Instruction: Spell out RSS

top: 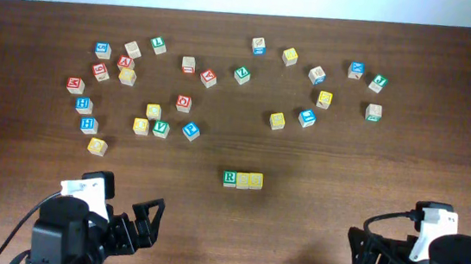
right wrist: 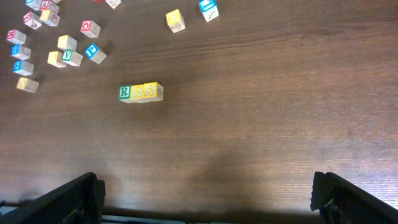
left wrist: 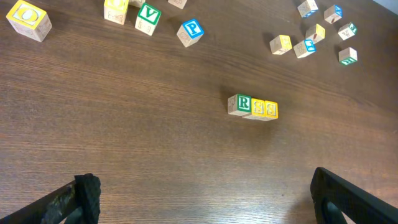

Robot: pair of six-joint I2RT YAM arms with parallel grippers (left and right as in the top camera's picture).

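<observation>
Left end effector [left wrist: 202,199] and right end effector [right wrist: 205,196] gape released before square wooden RSS cubes [top: 242,179], touching.

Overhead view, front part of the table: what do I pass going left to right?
In order: left pincer → green R cube → first yellow cube → second yellow cube → right pincer.

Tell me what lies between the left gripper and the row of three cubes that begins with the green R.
Nothing: only the bare table lies between the left gripper and the three-cube row. The left wrist view shows it best.
</observation>
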